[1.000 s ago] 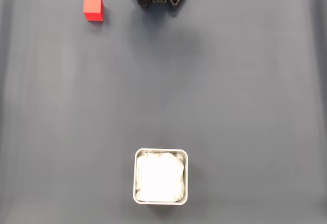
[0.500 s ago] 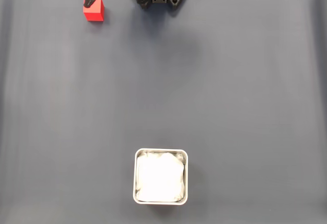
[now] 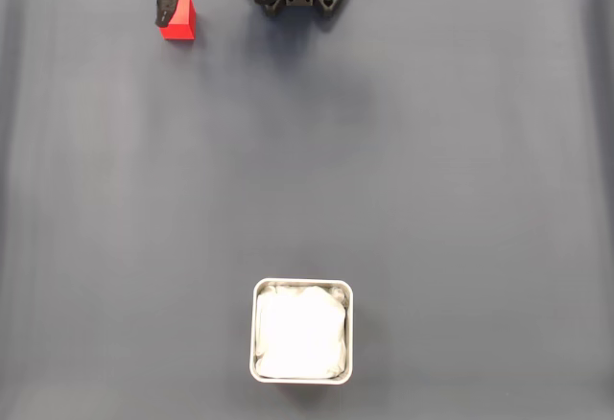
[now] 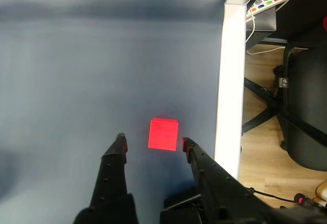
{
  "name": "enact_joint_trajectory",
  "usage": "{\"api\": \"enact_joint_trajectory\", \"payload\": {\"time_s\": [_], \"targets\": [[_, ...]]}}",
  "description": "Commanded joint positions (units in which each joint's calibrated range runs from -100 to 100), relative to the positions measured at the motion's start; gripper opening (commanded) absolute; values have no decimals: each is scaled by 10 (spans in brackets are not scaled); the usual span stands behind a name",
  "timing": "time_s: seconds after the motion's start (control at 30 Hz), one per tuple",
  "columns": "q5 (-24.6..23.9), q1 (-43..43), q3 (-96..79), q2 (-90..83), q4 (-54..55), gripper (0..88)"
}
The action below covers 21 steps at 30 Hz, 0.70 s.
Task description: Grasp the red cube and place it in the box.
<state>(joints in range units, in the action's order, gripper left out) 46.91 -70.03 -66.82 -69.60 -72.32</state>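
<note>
At the far top-left of the bench in the fixed view, close to its edge, the red cube sits with one dark finger of my end effector partly over it. The wrist view gives me the better read: the end effector is spread wide with nothing in it, and the cube lies just ahead of the two fingertips, resting flat on the blue-grey mat, closer to the right finger than the left.

To do this grasp well, I judge I should nudge slightly rightward in the wrist view so the cube centres in the gap, then push forward and down until the fingers flank its side faces before closing. The white bench edge runs near the cube, so a careless shove could push it off. The box waits well apart, near the bottom of the fixed view.
</note>
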Motion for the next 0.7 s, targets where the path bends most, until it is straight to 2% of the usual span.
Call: {"api": "enact_joint_trajectory", "payload": {"time_s": [0.0,0.67], "targets": [[9,-18,-23,-6,24,264],[27,-35,-111,-26,72,331]]}}
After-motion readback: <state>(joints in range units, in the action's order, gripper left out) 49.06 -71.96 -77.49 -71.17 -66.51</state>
